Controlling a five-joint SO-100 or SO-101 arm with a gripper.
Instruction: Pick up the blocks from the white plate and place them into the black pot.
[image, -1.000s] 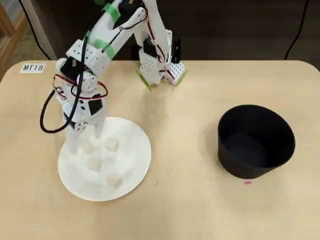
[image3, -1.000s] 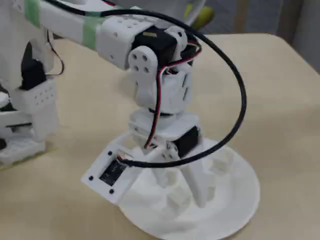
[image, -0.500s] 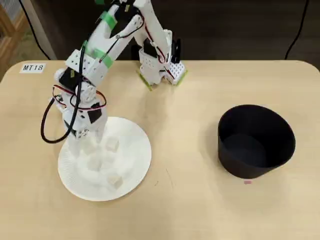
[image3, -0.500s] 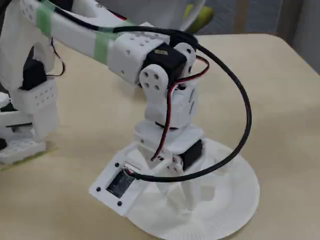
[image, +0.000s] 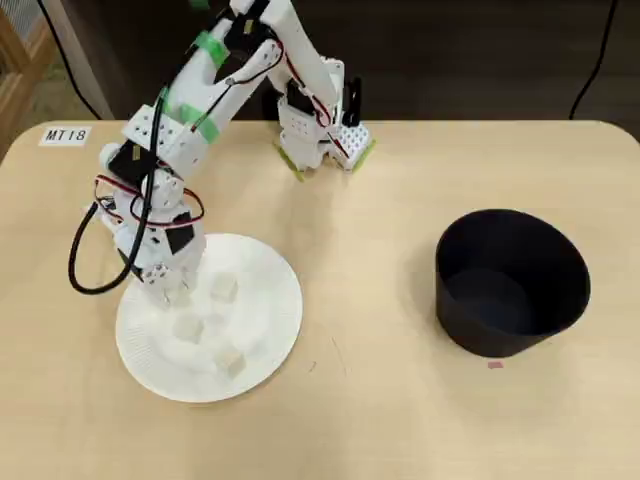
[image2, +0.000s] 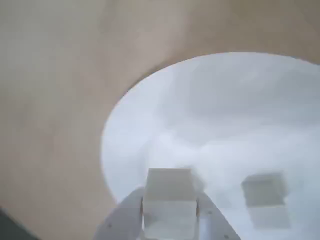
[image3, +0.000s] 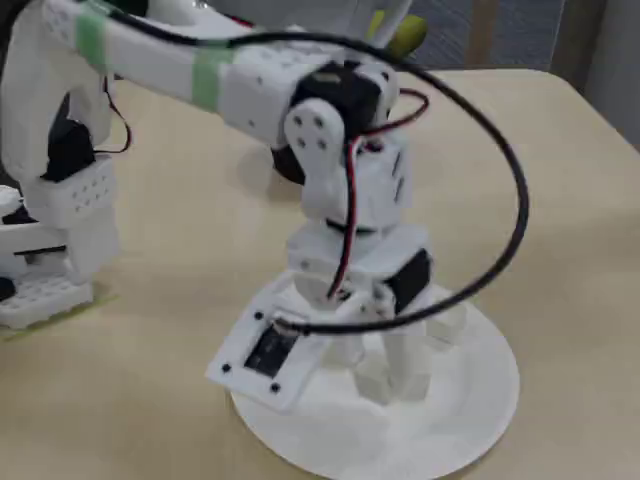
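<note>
Clamped on one block (image2: 169, 200): gripper (image2: 170, 222) drawn narrow, fingers pressed flat against opposite faces of the cube in the wrist view, over the left part of the white plate (image: 272, 325) as the overhead view shows it. Hard to tell whether the cube is clear of the plate surface. Best handled by lifting straight up with a steady squeeze, then swinging across the table (image: 380, 410) toward the black pot (image: 500, 338), well apart at the right of the overhead view. Should be carried high enough to clear the tall wall and released only over the open mouth. No sideways drag while low, so as not to knock the three loose blocks (image: 224, 289) lying near on the plate. Small off-white cubes, flat-faced and crisp-edged, probably light and rigid; easy to pinch squarely, liable to twist if caught by a corner. Round, flat, matte white plate with a faintly ribbed rim, giving little contrast against the cubes. Round matte black pot, plain-walled, without handles, apparently empty. Smooth pale wood-toned tabletop.
</note>
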